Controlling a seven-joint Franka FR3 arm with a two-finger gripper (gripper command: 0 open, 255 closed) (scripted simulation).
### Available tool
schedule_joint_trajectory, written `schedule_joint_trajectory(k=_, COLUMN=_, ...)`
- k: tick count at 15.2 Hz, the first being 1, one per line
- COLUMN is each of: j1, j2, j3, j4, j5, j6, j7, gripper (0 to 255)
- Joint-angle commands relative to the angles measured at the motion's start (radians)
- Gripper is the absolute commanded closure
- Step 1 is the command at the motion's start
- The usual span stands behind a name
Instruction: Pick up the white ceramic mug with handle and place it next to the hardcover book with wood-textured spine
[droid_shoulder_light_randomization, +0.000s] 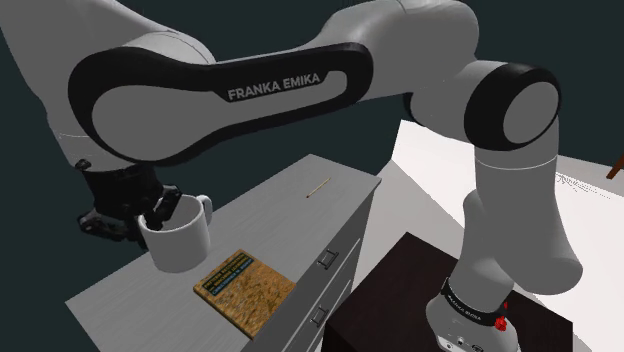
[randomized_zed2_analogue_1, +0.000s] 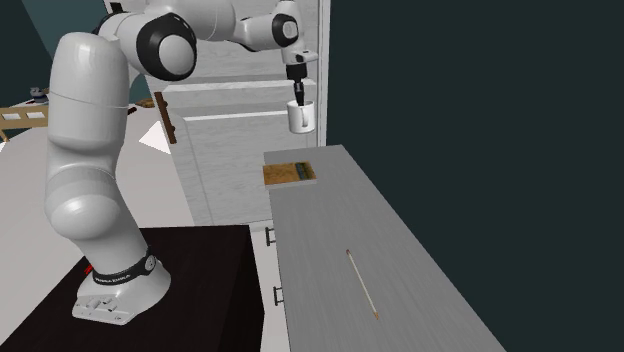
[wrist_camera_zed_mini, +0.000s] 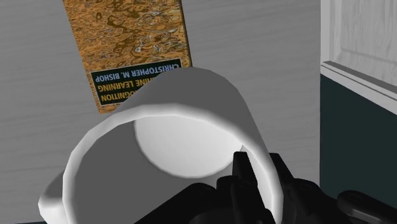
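My gripper (droid_shoulder_light_randomization: 160, 212) is shut on the wall of a plain white mug (droid_shoulder_light_randomization: 180, 235), one finger inside the cup and one outside. The mug (randomized_zed2_analogue_1: 301, 117) hangs upright in the air above the far end of the grey dresser top (randomized_zed2_analogue_1: 340, 230), a little beyond the book. The book (droid_shoulder_light_randomization: 245, 288) lies flat, with a mottled brown cover and a dark title band. In the wrist view the mug (wrist_camera_zed_mini: 172, 127) opens toward the camera, the book (wrist_camera_zed_mini: 127, 44) lies past it, and the gripper (wrist_camera_zed_mini: 261, 184) clasps the rim.
A thin wooden stick (randomized_zed2_analogue_1: 362, 285) lies on the dresser top (droid_shoulder_light_randomization: 290, 215) well away from the book. Drawer handles (droid_shoulder_light_randomization: 326, 258) line the dresser's front. The dark stand (droid_shoulder_light_randomization: 400, 300) sits beside it. A white panelled door (randomized_zed2_analogue_1: 240, 110) stands behind the mug.
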Motion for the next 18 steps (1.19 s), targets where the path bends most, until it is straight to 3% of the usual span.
schedule_joint_trajectory(k=1, j1=-0.001, j2=0.004, j3=-0.001, j4=-0.020, j5=-0.002, j6=0.024, j7=0.003, gripper=255)
schedule_joint_trajectory(k=18, j1=-0.010, j2=0.034, j3=-0.010, j4=-0.203, j5=-0.022, j6=0.234, j7=0.036, gripper=255)
